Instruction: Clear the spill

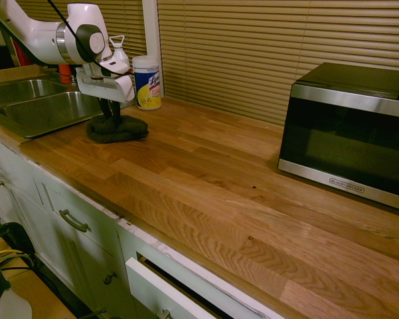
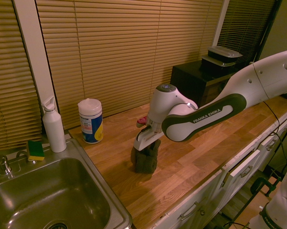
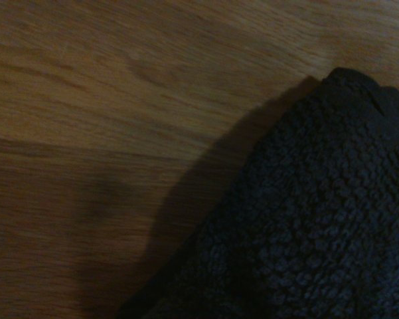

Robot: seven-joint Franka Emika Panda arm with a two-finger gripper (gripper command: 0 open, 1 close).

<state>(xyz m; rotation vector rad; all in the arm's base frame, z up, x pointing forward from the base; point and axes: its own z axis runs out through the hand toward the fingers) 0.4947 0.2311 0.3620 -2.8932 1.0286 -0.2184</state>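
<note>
The gripper (image 1: 109,108) points straight down, its fingers pinched on the top of a bunched dark cloth (image 1: 117,129) that sits on the wooden counter (image 1: 206,193), just beside the sink (image 1: 33,106) rim. The wrist view shows the cloth's nubby pile against bare wood. No spill is clearly visible; it may lie under the cloth. Behind the cloth stands a wipes canister (image 1: 147,82), near the blinds. Farther along, wide open countertop runs to the microwave (image 1: 350,131) at the far end.
</note>
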